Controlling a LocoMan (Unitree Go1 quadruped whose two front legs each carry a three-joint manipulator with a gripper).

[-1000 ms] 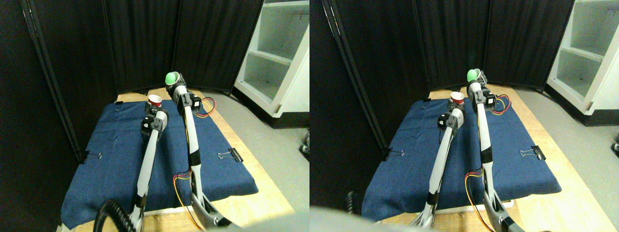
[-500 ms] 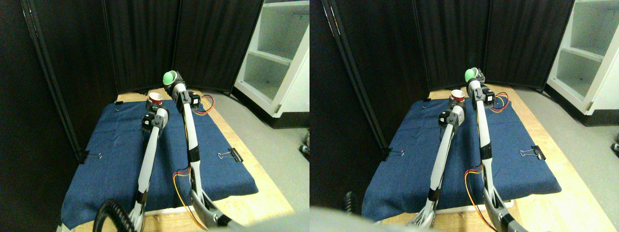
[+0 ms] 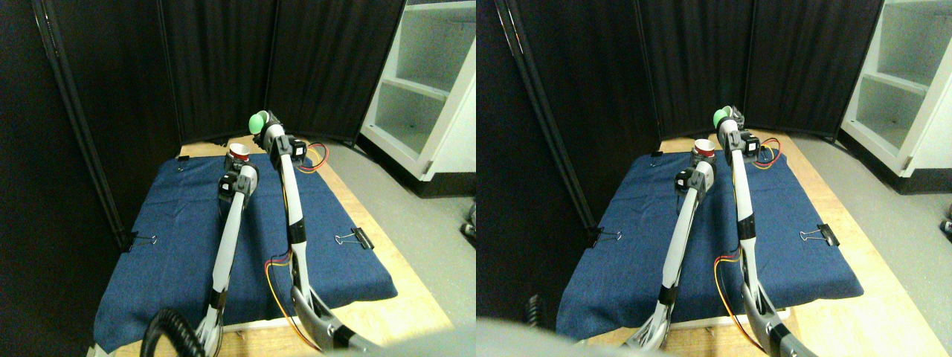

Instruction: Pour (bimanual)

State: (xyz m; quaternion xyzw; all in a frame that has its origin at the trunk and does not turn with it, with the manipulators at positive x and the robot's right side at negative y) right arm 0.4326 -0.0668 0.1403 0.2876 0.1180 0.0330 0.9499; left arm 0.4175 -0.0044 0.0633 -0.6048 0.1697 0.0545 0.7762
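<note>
A small red cup (image 3: 238, 152) with a white rim stands upright at the tip of my left manipulator, with the left gripper (image 3: 236, 165) shut on it above the far part of the blue cloth (image 3: 171, 223). A green cup (image 3: 258, 120) is held higher and just to the right of it. My right gripper (image 3: 267, 128) is shut on the green cup. That cup leans over to the left, toward the red one. A small gap separates the two cups.
The blue cloth is clipped to a wooden table (image 3: 405, 290) with binder clips at the right (image 3: 355, 238) and left (image 3: 138, 239). Black curtain panels (image 3: 223, 67) close off the back and left. A white shelf unit (image 3: 431, 82) stands at the right.
My right arm has carried the green cup a little to the left, closer to the red cup. The left arm and red cup have barely shifted.
</note>
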